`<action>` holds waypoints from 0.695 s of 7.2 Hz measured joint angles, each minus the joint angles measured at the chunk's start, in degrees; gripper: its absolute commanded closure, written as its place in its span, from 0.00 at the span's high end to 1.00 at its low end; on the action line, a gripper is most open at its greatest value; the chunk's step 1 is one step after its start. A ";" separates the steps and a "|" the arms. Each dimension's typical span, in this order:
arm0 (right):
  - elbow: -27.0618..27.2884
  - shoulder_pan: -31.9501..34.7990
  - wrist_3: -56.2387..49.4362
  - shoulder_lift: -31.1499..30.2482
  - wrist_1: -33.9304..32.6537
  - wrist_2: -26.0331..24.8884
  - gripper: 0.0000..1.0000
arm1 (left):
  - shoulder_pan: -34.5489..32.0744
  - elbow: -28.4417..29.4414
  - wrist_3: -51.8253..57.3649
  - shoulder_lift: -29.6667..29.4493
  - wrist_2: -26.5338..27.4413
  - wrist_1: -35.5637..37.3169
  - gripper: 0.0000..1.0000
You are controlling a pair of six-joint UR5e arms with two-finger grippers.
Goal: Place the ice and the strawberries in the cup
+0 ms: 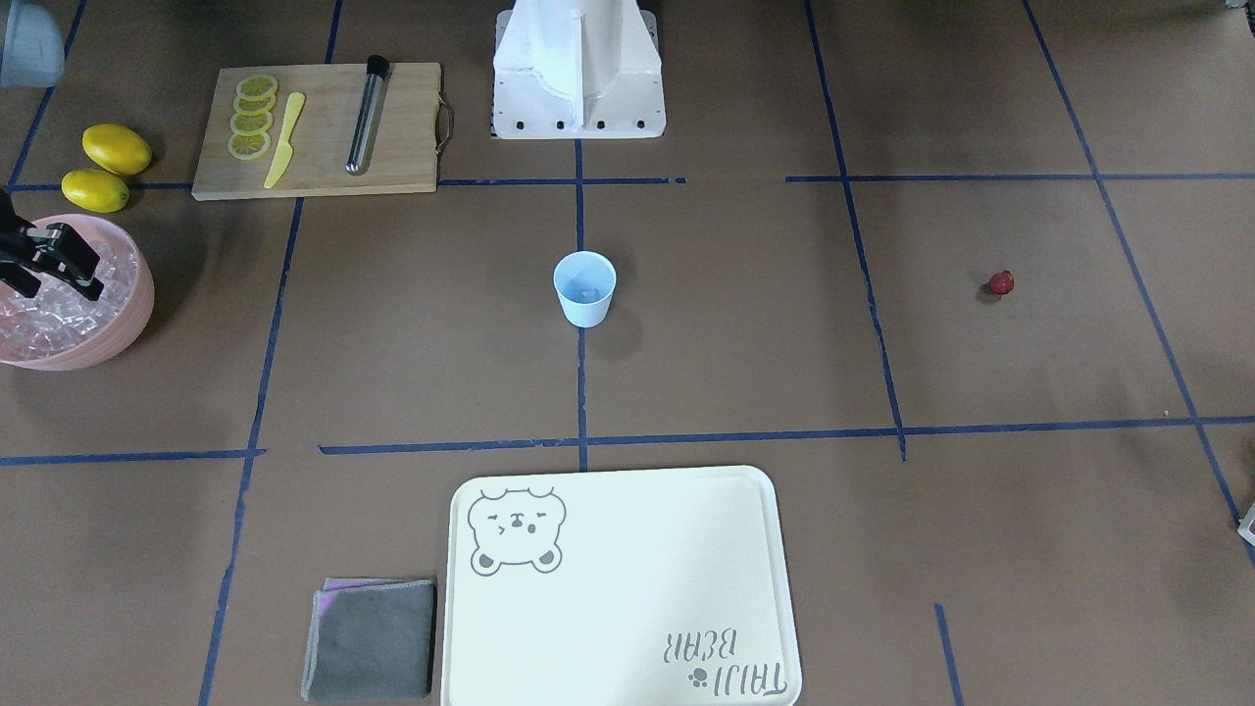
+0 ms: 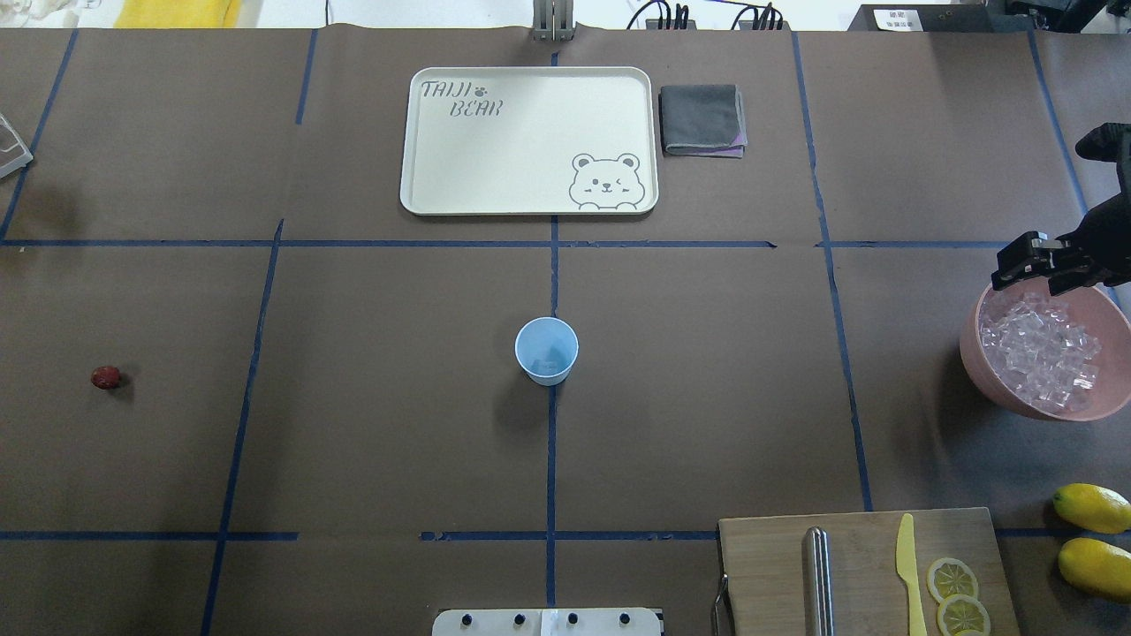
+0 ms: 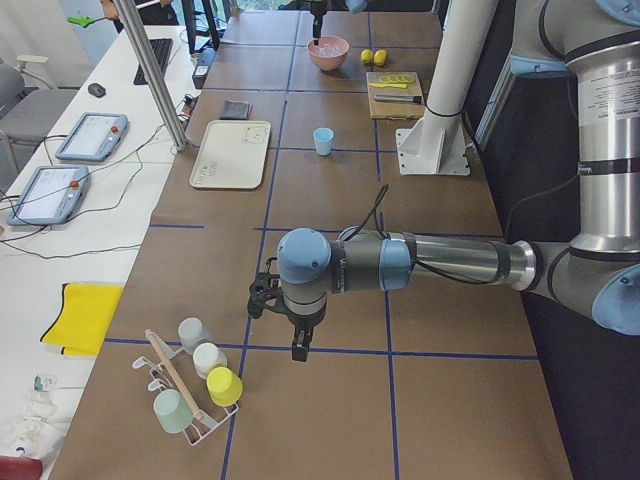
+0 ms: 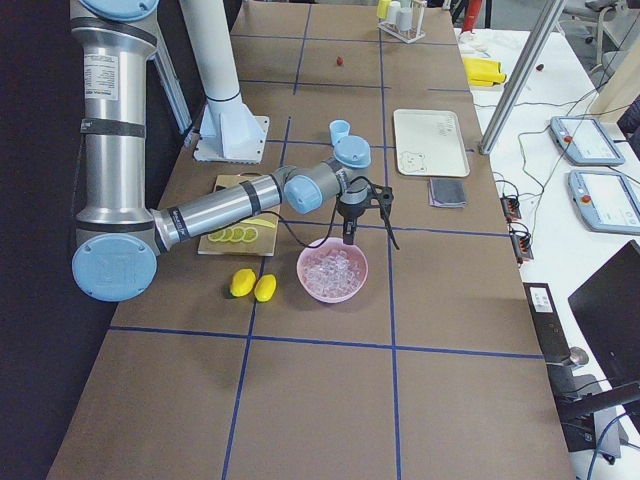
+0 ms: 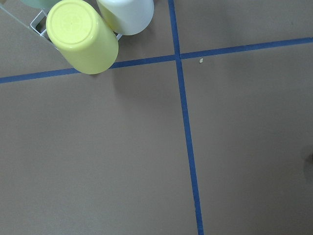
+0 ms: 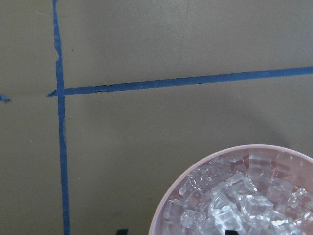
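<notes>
Ice fills pink bowl; right end effector hovers over its rim.

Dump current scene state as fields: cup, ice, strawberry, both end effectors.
ice: heaped in pink bowl, robot's right
cup: upright at centre of table; something pale inside, maybe one cube
strawberry: lying on table, robot's left, far from cup
right end effector: open, above bowl's rim
left end effector: near cup rack, past strawberry; state cannot tell
</notes>
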 measured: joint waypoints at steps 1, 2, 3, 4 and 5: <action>-0.97 0.07 -5.58 0.05 0.03 -0.07 0.73 | 0.00 0.00 0.00 0.00 0.00 0.00 1.00; -2.15 0.07 -11.00 0.35 0.11 -0.21 0.74 | 0.00 0.00 0.00 0.00 0.00 0.00 1.00; -3.20 0.02 -15.84 0.67 0.15 -0.48 0.75 | 0.00 0.00 0.00 0.00 0.00 0.00 1.00; -4.04 -0.02 -19.15 0.91 0.17 -0.71 0.75 | 0.00 0.00 0.00 0.00 0.00 0.00 1.00; -4.80 -0.04 -21.73 0.98 0.17 -0.84 0.75 | 0.00 0.00 0.00 0.00 0.00 0.00 1.00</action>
